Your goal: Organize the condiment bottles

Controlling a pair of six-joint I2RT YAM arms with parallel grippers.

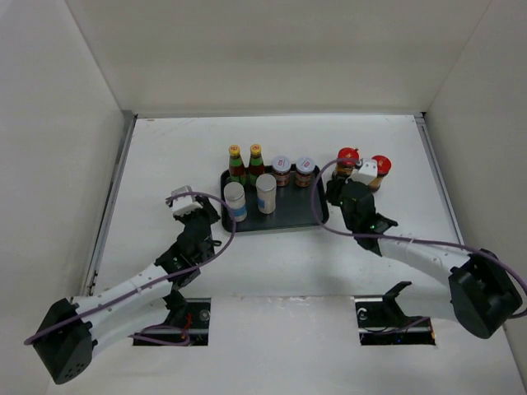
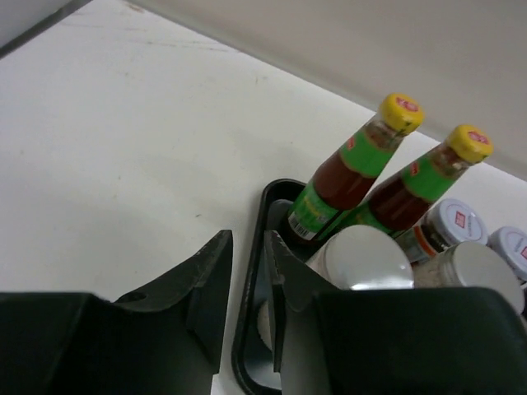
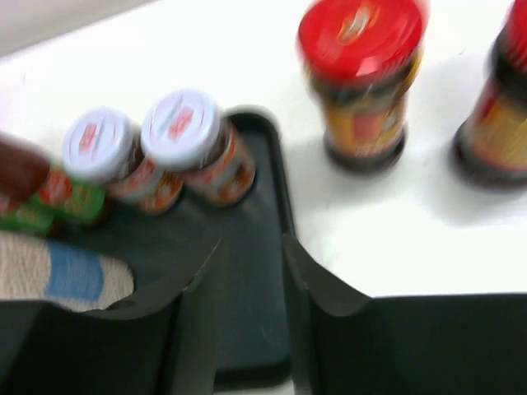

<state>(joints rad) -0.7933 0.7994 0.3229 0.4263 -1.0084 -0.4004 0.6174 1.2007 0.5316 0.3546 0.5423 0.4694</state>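
Mostly illegible — yellow-capped bottles green-labelled, pale-lidded jars red-printed.

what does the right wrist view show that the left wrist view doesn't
Only the right wrist: two red-lidded jars on the table, outside the black tray. Only the left wrist: the yellow caps of the two slim bottles, and both white cylinders. Both: the tray, two pale-lidded jars and one of those cylinders.
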